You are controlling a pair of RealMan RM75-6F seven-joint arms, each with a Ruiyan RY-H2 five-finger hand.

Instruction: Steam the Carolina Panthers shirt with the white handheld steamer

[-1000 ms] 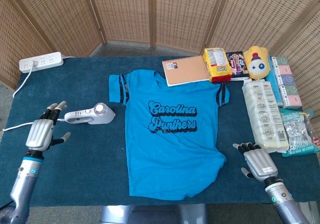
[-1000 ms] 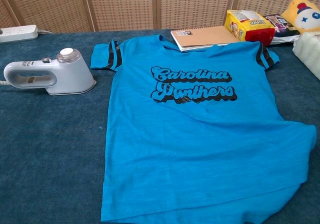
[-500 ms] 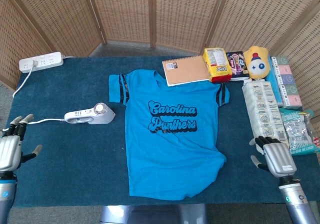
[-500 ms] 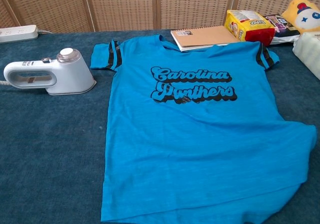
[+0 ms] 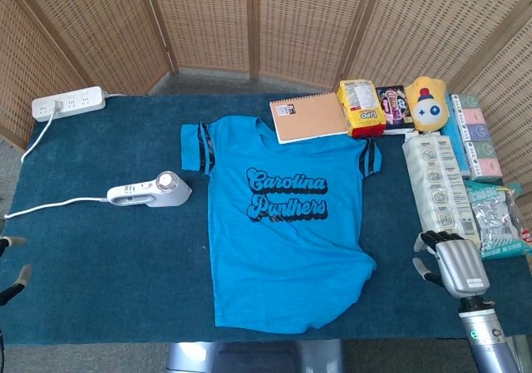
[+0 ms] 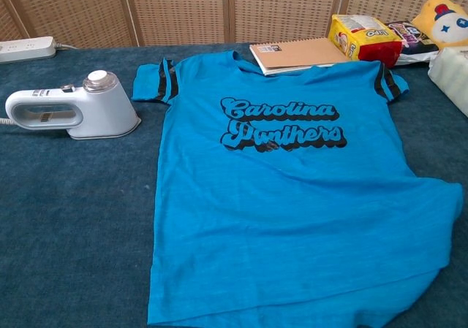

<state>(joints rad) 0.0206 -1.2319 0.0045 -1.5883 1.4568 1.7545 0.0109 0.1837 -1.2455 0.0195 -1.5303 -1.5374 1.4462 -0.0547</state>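
Observation:
The blue Carolina Panthers shirt (image 5: 283, 223) lies flat, print up, in the middle of the dark blue table; the chest view shows the same shirt (image 6: 292, 196) filling most of the frame. The white handheld steamer (image 5: 150, 192) stands upright just left of the shirt's sleeve, and in the chest view the steamer (image 6: 73, 112) is untouched. My left hand (image 5: 10, 261) shows only fingertips at the left edge, far from the steamer. My right hand (image 5: 453, 263) hovers near the front right corner, holding nothing, fingers apart. Neither hand appears in the chest view.
The steamer's cord (image 5: 58, 203) runs left off the table. A power strip (image 5: 68, 104) sits at the back left. A notebook (image 5: 309, 117), yellow snack bag (image 5: 359, 107) and yellow plush (image 5: 426, 104) line the back; wrapped packs (image 5: 438, 192) line the right side.
My left hand has pulled back from beside the steamer to the left edge, almost out of sight. My right hand has risen a little. Shirt and steamer have not moved.

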